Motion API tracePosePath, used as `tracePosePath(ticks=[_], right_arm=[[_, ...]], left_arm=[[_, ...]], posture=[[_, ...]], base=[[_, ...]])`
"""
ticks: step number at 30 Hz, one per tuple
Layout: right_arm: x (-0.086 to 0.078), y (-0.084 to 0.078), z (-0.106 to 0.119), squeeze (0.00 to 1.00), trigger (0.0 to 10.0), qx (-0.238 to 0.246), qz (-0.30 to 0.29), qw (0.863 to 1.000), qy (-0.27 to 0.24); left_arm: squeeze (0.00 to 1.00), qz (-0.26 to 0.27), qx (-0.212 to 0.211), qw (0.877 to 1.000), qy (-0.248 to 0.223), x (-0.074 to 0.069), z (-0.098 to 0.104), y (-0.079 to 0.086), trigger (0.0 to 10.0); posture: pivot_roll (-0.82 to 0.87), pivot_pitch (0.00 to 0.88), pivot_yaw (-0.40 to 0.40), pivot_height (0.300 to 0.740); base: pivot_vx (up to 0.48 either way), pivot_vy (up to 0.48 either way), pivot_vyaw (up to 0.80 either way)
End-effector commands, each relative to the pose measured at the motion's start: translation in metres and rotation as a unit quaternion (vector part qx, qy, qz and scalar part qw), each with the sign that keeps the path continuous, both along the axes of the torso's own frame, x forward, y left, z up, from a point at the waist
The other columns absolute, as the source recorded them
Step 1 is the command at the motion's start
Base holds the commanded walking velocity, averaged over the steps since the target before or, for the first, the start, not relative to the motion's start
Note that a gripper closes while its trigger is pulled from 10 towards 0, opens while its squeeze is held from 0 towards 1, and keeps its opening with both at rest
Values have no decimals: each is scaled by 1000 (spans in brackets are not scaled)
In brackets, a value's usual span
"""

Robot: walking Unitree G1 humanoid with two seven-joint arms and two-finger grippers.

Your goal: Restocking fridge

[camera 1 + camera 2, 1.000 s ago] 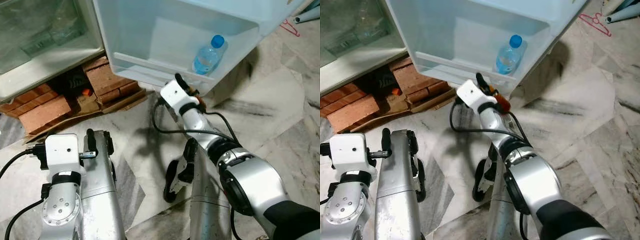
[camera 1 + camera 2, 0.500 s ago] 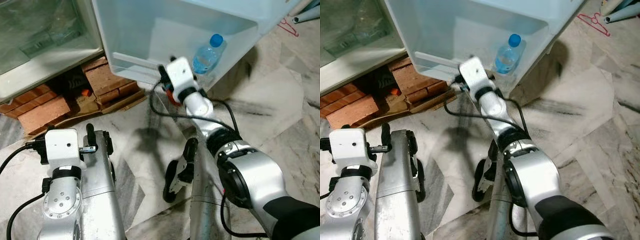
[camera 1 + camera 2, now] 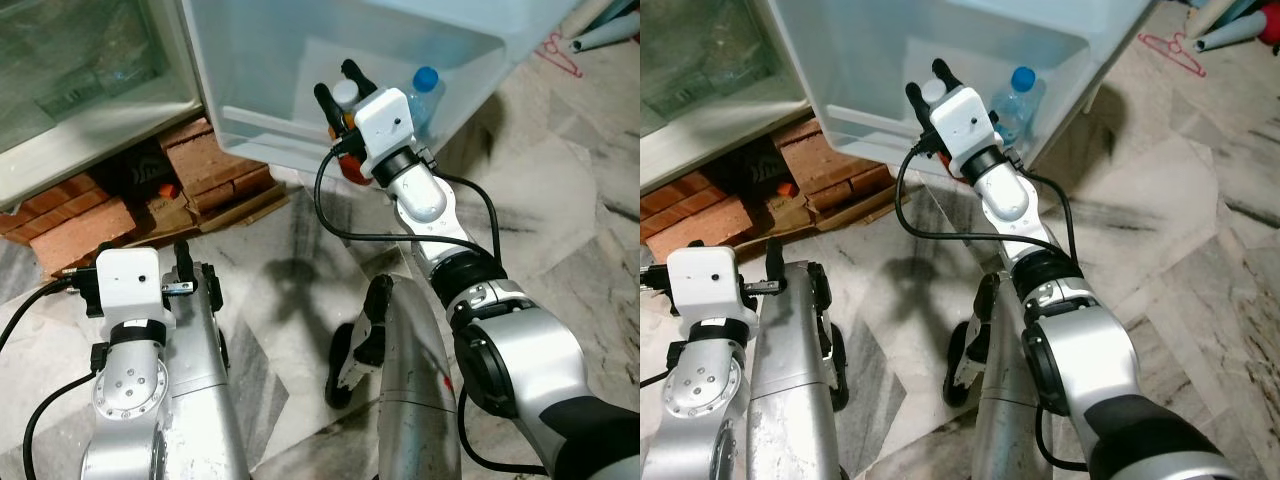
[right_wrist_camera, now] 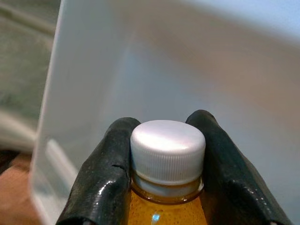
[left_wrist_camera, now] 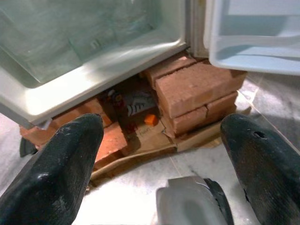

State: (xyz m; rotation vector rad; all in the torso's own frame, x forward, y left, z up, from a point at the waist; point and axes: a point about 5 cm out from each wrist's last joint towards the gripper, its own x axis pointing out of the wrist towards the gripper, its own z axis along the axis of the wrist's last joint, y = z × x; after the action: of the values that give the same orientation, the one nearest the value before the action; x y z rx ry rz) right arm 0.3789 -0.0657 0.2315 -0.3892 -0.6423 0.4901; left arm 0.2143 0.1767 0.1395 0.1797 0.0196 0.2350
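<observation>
Right gripper point(image 3: 338, 92) is clamped on an orange bottle point(image 4: 165, 206), its two black fingers point(image 4: 101, 183) pressed against either side of the neck just under a white ribbed cap point(image 4: 168, 145). In the head views the cap point(image 3: 933, 92) shows between the fingertips and a patch of orange body shows below the white wrist housing. The bottle's long axis runs across the fingers, roughly upright, cap end up. It is held in the air in front of the door shelf point(image 3: 262, 128), at about the height of the shelf's front rail; whether it touches the rail cannot be told. No label or writing can be read on it.

Just to the right of it, inside the same white door shelf, a clear water bottle point(image 3: 419, 95) with a blue cap stands leaning toward the shelf's right end. Its label is too small to read.

Left gripper point(image 5: 161, 164) hangs low by the robot's left side, fingers spread wide apart and holding nothing. Beyond it lie red bricks point(image 5: 199, 89) and flattened cardboard point(image 3: 215, 205) propping the fridge cabinet point(image 3: 80, 90) off the marble floor point(image 3: 560, 200). A small printed packet among the bricks cannot be read. A pink hanger point(image 3: 1165, 50) lies on the floor at far right.
</observation>
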Motion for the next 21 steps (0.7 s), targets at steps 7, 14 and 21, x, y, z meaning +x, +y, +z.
tracePosePath(ticks=[7, 14, 21], right_arm=[[-18, 44, 44, 0, 10000, -14, 60, 989, -137], [-35, 77, 60, 0, 10000, -2, 107, 977, -187], [-34, 86, 27, 0, 10000, -91, 71, 974, -196]], left_arm=[[0, -3, 2, 1000, 15, -13, -4, -1, 10000], [0, -6, 1, 1000, 23, -18, -6, -4, 10000], [0, -6, 0, 1000, 30, -28, -5, -6, 10000]], posture=[[300, 381, -127, 514], [302, 411, -127, 514], [339, 443, -137, 514]], base=[[0, 0, 0], [0, 0, 0], [0, 0, 0]])
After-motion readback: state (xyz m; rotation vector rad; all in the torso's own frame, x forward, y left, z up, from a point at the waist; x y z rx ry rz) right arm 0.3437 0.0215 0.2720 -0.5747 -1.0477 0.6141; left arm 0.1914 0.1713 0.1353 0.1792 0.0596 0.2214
